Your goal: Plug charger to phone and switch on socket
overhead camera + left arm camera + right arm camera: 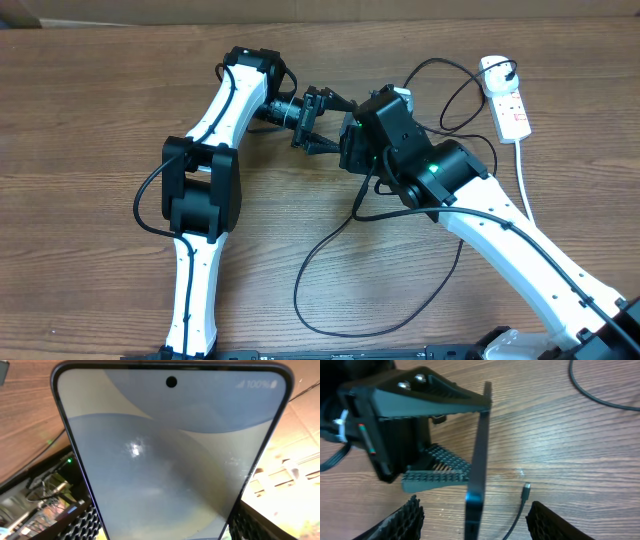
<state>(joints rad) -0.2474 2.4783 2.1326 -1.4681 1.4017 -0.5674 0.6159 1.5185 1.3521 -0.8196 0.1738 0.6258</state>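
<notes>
Both arms share one build: long white plastic links joined by blocky black joint housings. The left arm (205,180) fills the left half of the overhead frame, with a thin black cable (137,205) looping beside its large elbow block. On the right arm (520,245) a small green light (432,168) glows. The left gripper (476,440) is black, with wedge-shaped fingers, studded pads, two silvery screw heads (411,380) (upper left of the right wrist frame), a white cable tie (340,425) and a red-and-green mark (365,435). The right gripper (476,505) has black studded fingers (407,520).
</notes>
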